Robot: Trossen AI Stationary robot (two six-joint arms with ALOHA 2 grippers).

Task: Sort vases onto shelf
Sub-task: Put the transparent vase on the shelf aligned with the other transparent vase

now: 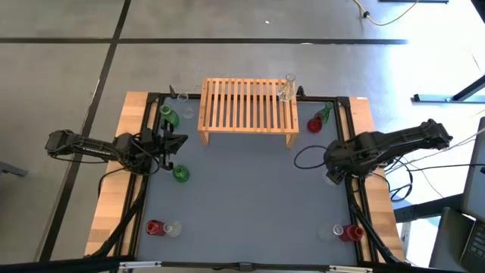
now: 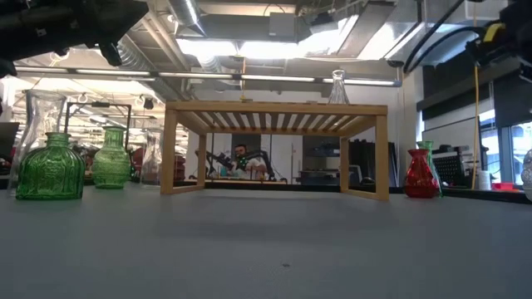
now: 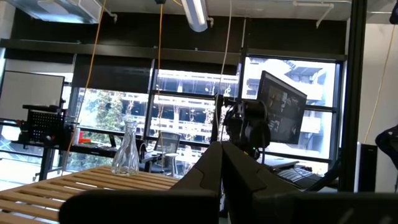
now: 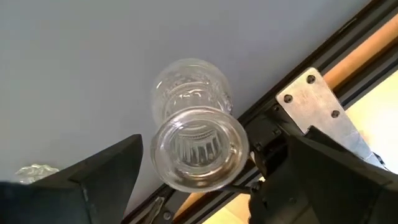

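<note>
1. Directly under the right gripper (image 4: 199,186), fingers spread wide around nothing, stands a clear ribbed vase (image 4: 193,134) against the table's right rail, well right of the shelf (image 1: 248,106).
2. Centre on its neck before closing.
3. One clear bottle (image 1: 288,89) occupies the shelf's right rear corner.
4. The left gripper (image 1: 178,142), clenched empty, waits left of the shelf, near green vases (image 1: 180,174).
</note>
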